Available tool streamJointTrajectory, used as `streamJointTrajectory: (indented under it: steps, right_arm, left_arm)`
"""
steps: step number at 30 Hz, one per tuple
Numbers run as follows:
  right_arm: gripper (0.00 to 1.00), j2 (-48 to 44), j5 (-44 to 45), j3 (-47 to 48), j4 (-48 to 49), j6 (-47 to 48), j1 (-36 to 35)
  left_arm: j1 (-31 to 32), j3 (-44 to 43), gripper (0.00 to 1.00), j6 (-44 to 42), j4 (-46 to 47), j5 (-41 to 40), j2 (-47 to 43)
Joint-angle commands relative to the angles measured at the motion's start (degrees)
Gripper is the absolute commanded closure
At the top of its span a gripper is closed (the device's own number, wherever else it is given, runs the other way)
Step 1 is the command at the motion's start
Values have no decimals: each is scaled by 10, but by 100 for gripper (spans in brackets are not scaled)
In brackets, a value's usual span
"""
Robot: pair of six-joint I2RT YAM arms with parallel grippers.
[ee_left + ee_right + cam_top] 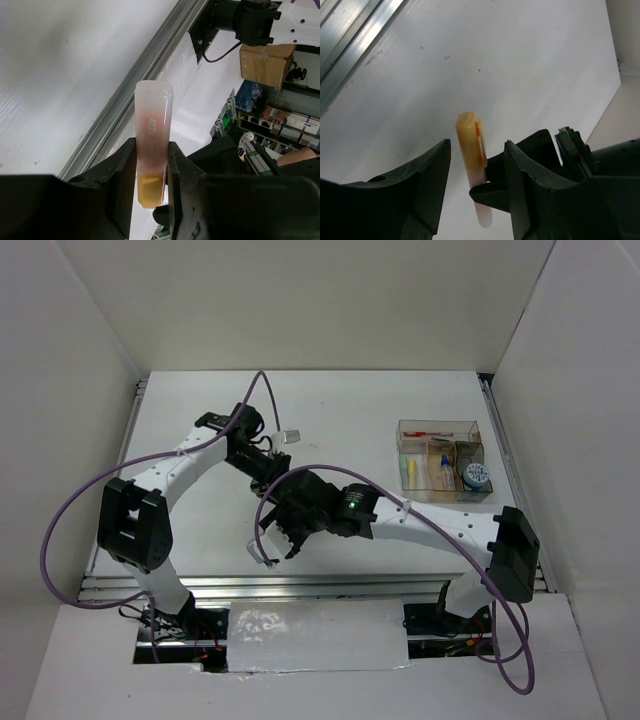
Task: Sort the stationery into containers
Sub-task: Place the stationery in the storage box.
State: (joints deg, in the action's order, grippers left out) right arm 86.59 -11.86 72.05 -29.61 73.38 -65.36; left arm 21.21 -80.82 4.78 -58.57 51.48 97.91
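A cloudy pinkish marker [152, 115] with an orange cap is clamped between my left gripper's [151, 147] black fingers [120, 175], cap end pointing toward the wrist. In the right wrist view the same marker [470, 142] stands between the jaws of my right gripper [476, 147], which is open with a gap on both sides. The left gripper's dark finger [495, 190] holds its lower part. From above, both grippers [268, 472] [288, 525] meet mid-table and hide the marker. The clear container [440, 472] sits far right, holding a red pen [425, 434], a yellow marker [409, 470], a blue-tipped tube [441, 468] and a blue-white roll [475, 476].
A metal rail [300, 585] runs along the table's near edge, and white walls close in the left, back and right sides. Purple cables [70, 530] loop from both arms over the table.
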Motion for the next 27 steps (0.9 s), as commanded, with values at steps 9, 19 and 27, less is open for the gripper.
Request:
streamJointTrajectory:
  steps: [9,19,27]
  right_arm:
    - [53,17,4,7,0,10,22]
    - [69,16,19,2,-5,10,27]
    - [87,-12,16,30,-23,-58,24]
  left_arm:
    - [1,9,100,-6,-9,56,-24]
    - [2,12,90,-9,-7,76,-28]
    - [-2,15,1,12,31,6,-69]
